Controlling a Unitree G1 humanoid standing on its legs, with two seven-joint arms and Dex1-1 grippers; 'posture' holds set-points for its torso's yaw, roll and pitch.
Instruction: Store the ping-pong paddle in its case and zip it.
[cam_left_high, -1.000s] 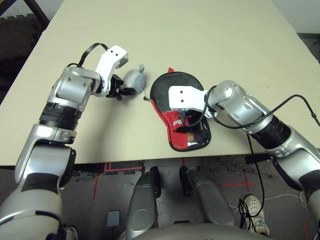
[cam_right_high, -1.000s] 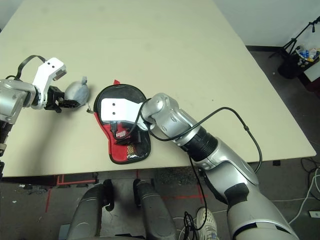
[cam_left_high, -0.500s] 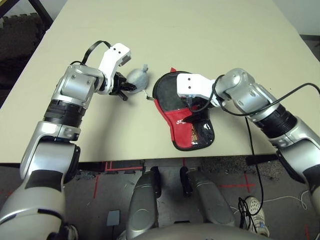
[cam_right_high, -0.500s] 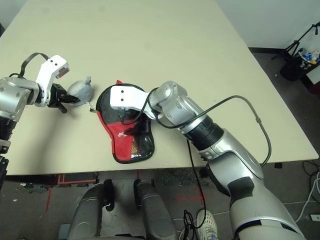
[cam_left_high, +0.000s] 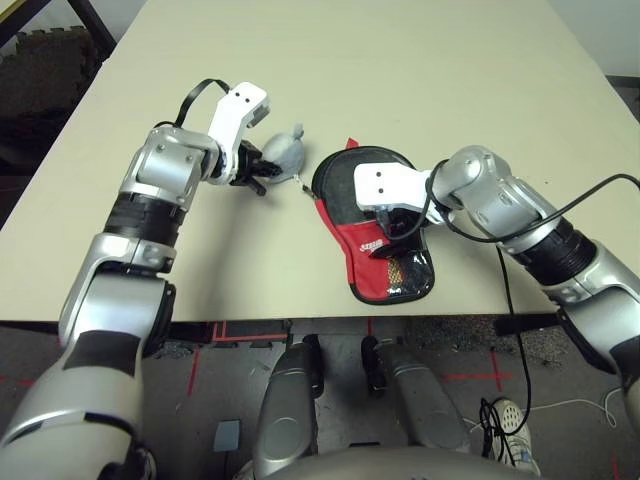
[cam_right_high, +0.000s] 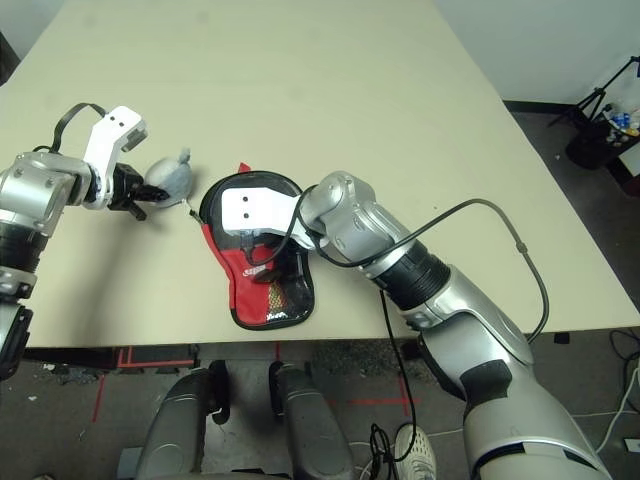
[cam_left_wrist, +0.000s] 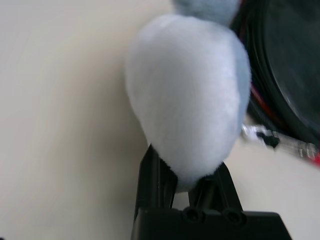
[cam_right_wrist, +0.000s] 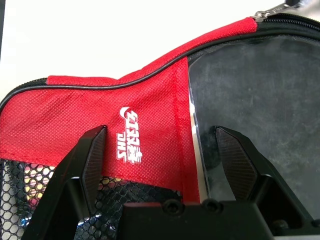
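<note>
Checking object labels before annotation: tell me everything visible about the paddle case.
The paddle-shaped black fabric case with red trim lies flat near the table's front edge, round end away from the robot. Its round part is a clear plastic window with a dark face behind it; below that come a red panel with a white logo and a black mesh pocket. A metal zip pull sticks out toward the grey-white soft lump. The right hand hangs open just over the panel and window; whether it touches is unclear.

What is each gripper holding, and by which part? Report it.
The left gripper pinches the narrow end of the grey-white soft lump. The right gripper holds nothing, open over the case.
</note>
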